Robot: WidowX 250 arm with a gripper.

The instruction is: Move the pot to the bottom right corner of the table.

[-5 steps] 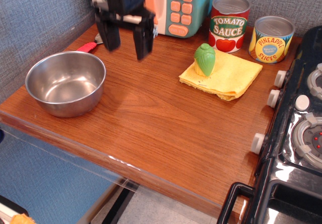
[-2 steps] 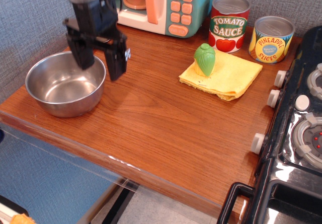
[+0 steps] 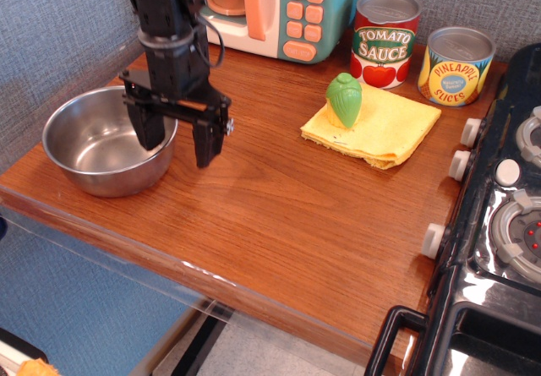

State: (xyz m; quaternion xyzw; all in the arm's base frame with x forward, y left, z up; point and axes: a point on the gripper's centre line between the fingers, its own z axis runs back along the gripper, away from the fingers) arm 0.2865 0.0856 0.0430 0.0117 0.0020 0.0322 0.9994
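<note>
One pincer (image 3: 176,142) hangs spread wide astride the pot's (image 3: 109,139) right rim, one finger inside, one outside. Pot sits at the counter's (image 3: 279,215) front-left. Judged step: grasping; next, close on the rim, then carry toward the stove (image 3: 499,224).

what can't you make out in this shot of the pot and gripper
Only one view, observation.image:
- Pot: the right rim is hidden behind the gripper, so whether a finger touches it cannot be told.
- Stove: cut off by the right and bottom edges.
- Microwave: top cut off by the upper edge, left part behind the arm.
- Pineapple can: small label print too small to read.
</note>
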